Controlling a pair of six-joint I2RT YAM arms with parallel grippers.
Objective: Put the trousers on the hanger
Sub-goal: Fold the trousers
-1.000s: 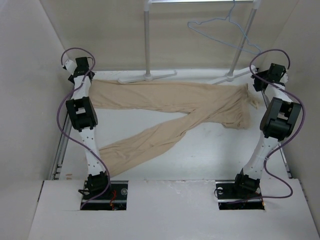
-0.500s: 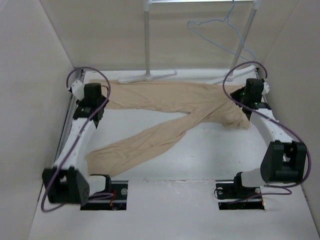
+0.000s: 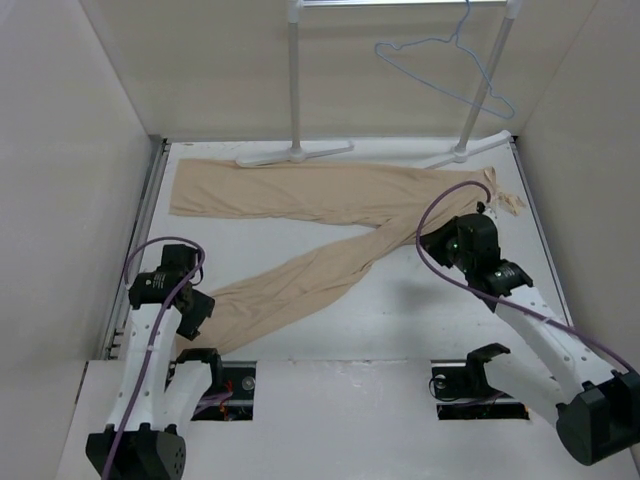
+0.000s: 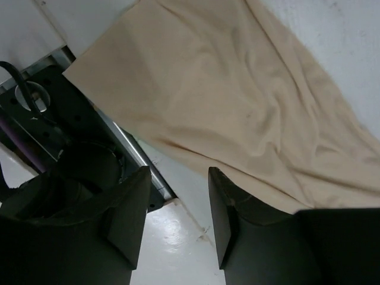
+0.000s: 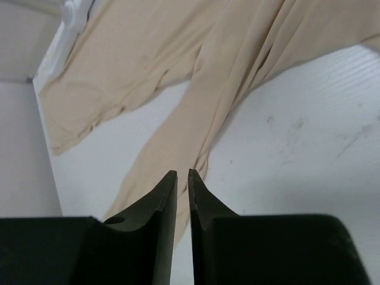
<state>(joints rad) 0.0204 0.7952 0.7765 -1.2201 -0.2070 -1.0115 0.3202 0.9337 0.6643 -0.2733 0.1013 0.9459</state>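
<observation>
The beige trousers [image 3: 330, 195] lie flat on the white table, waist at the far right and two legs fanning out to the left; they also show in both wrist views [image 4: 237, 89] [image 5: 178, 59]. The light-blue wire hanger [image 3: 420, 42] hangs from the rack at the top right. My left gripper [image 3: 193, 306] [image 4: 178, 205] hovers by the cuff of the nearer leg, open and holding nothing. My right gripper [image 3: 432, 244] [image 5: 183, 178] hovers above the table beside the crotch, its jaws only a narrow slit apart with nothing between them.
The white garment rack [image 3: 295, 80] stands at the back, its flat feet [image 3: 296, 152] touching the trousers' far edge. Tall walls close in both sides. A metal rail [image 3: 135, 265] runs along the table's left edge. The left arm's black base mount [image 4: 53, 130] sits beside the cuff.
Both arms have drawn back from the far corners toward the near edge. The right gripper has left the waist, which now lies on the table. The left gripper now sits by the near cuff.
</observation>
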